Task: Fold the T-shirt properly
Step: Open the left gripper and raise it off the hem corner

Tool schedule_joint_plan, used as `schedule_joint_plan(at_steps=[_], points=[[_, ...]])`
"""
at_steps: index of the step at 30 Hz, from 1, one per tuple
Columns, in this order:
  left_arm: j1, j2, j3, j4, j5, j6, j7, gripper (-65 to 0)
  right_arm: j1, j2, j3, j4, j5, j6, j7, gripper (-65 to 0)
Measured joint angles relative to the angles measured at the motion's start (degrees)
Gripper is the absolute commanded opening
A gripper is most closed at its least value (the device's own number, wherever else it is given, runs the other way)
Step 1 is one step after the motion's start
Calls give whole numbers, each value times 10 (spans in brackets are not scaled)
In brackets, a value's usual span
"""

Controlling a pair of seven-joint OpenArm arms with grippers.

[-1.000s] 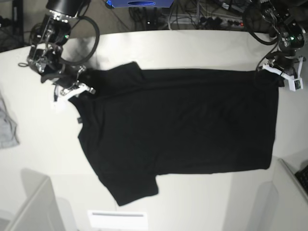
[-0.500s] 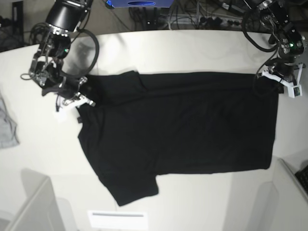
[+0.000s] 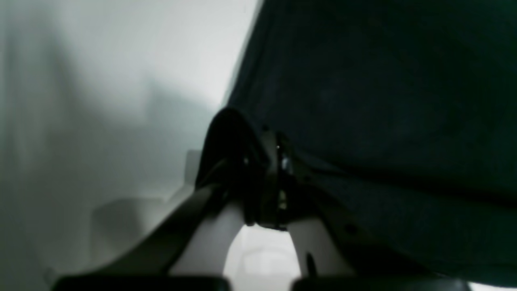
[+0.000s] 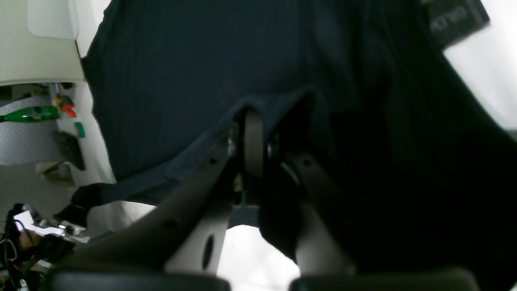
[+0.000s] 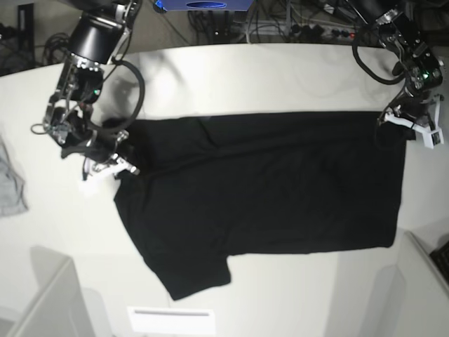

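Observation:
The black T-shirt [image 5: 266, 189] lies spread on the white table [image 5: 280, 77], plain side up, with one sleeve [image 5: 193, 270] pointing at the near edge. My left gripper [image 5: 410, 128] is at the shirt's far right corner, shut on its edge. The left wrist view shows that gripper [image 3: 274, 161] pinching the dark cloth [image 3: 383, 101]. My right gripper [image 5: 116, 165] is at the shirt's far left corner, shut on a fold of cloth. In the right wrist view the T-shirt [image 4: 202, 60] drapes over the closed gripper [image 4: 252, 133].
A small grey cloth [image 5: 10, 186] lies at the table's left edge. A white card [image 5: 172, 319] sits near the front edge. Grey panels [image 5: 42, 295] stand at the front corners. Cables and a blue box [image 5: 203, 5] lie behind the table.
Both grippers have come toward the near edge, drawing the shirt's far edge with them. The far sleeve that stuck out at the upper left now lies flatter.

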Motion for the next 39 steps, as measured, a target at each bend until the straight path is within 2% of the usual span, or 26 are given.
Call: schedule_joint_plan(at_steps=[8,11,13,15,17,24,28,33,39], points=[[-37,-2,1,-22,1,3,-3,-650,31,0,-3,-36,1,0,2,-650],[-46,-2,1,-46,2,7,-2,-650,39,9,-49,-53,-1,0,7,-650],[-50,-1,2,-53,2,7,-1,-650,40,7,-63,-58,3,-1,33,-650],[-56,-2,1,-59,2,7,-1,-650,40,10,-63,-63,3,-32,52,-650],[-63,-9,1,-62,9,7,-1,-650,39,16,-63,-73,2,-41,57,-650],[-104,-11,1,-77,86,7,-1,-650,42,13,-66,-76,2,-41,58,-650],[-105,-10,1,-80,88,7,-1,-650,43,18,-84,-77,0,-41,63,-650],[-105,-11,43,-80,93,7,-1,-650,45,14,-89,-77,3,-41,73,-650],[-105,-12,39,-80,94,7,-3,-650,44,15,-85,-77,2,-41,71,-635]])
